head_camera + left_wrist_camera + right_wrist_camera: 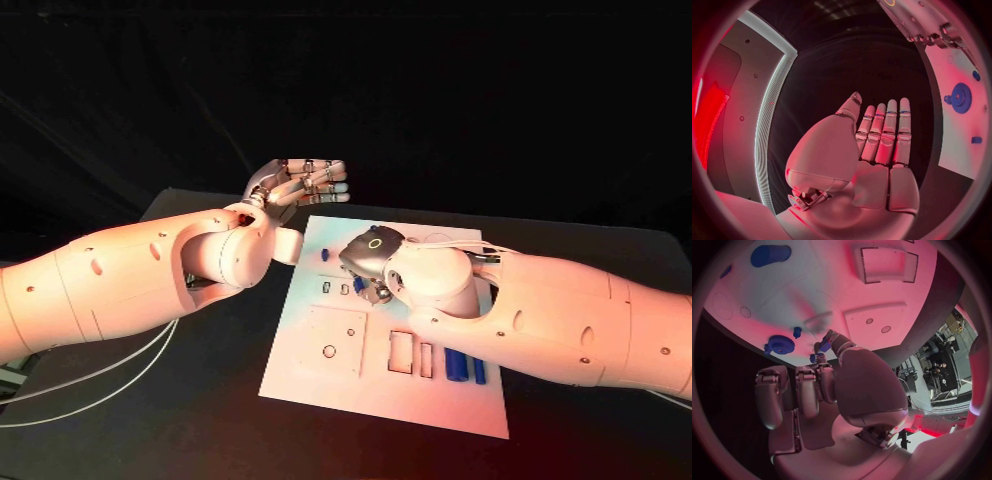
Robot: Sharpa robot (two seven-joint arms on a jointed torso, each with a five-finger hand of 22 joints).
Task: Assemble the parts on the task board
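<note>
My right hand (pixel 826 390) pinches a small blue part (pixel 819 348) over the white task board (pixel 325 385) — my left hand (pixel 873 150) beside it, fingers straight, holds nothing.

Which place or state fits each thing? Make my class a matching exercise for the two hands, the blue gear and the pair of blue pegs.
Things:
1. left hand
2. right hand
3. blue gear
4. two blue pegs

Places or states:
A. lying side by side near the near right edge of the task board
B. flat on the board, close to the right hand's fingertips
C. over the board, pinching a small blue part
D. off the board's far left corner, holding nothing

Pairs: 1-D, 2-C, 3-B, 4-A
</note>
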